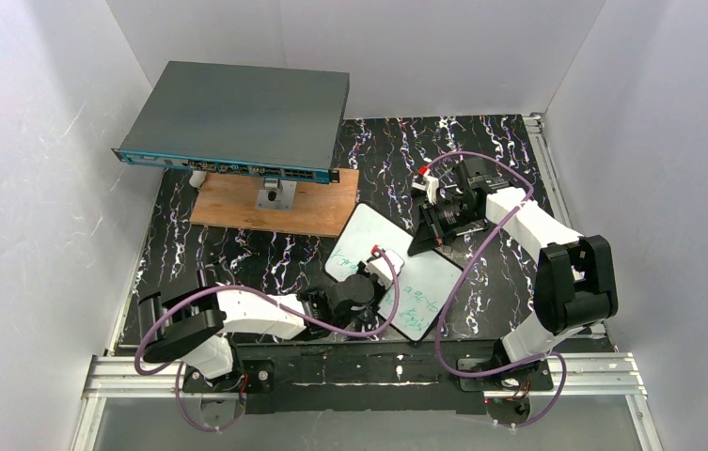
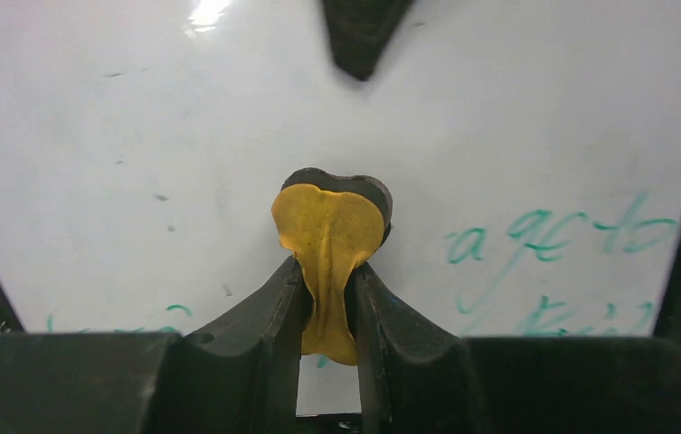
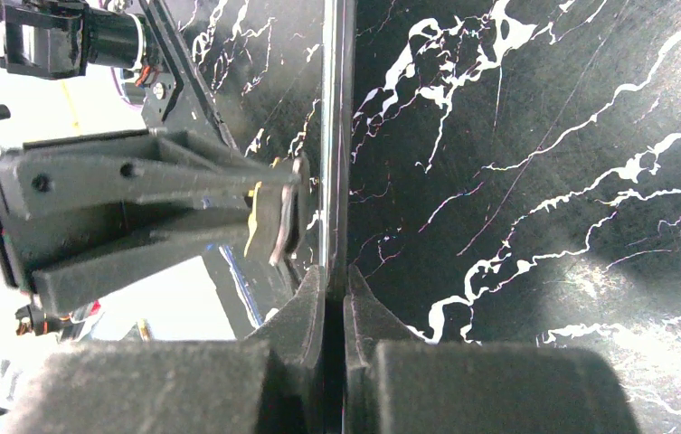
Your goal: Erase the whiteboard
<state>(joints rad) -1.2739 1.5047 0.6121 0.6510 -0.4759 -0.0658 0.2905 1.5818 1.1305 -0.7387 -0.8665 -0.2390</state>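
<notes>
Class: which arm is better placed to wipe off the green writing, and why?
Left. The left gripper pinches a yellow pad against the whiteboard beside the green writing; the right gripper is clamped on the board's edge.

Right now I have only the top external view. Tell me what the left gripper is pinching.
Observer: The left gripper is shut on a yellow pad with a dark backing, pointed at the whiteboard.
Operator: Say where there's writing.
Observer: There's green writing right of the pad; above the pad the board is bare apart from specks.
Operator: Check the right gripper.
Observer: The right gripper is shut on the whiteboard's thin edge, seen edge-on from its wrist.
</notes>
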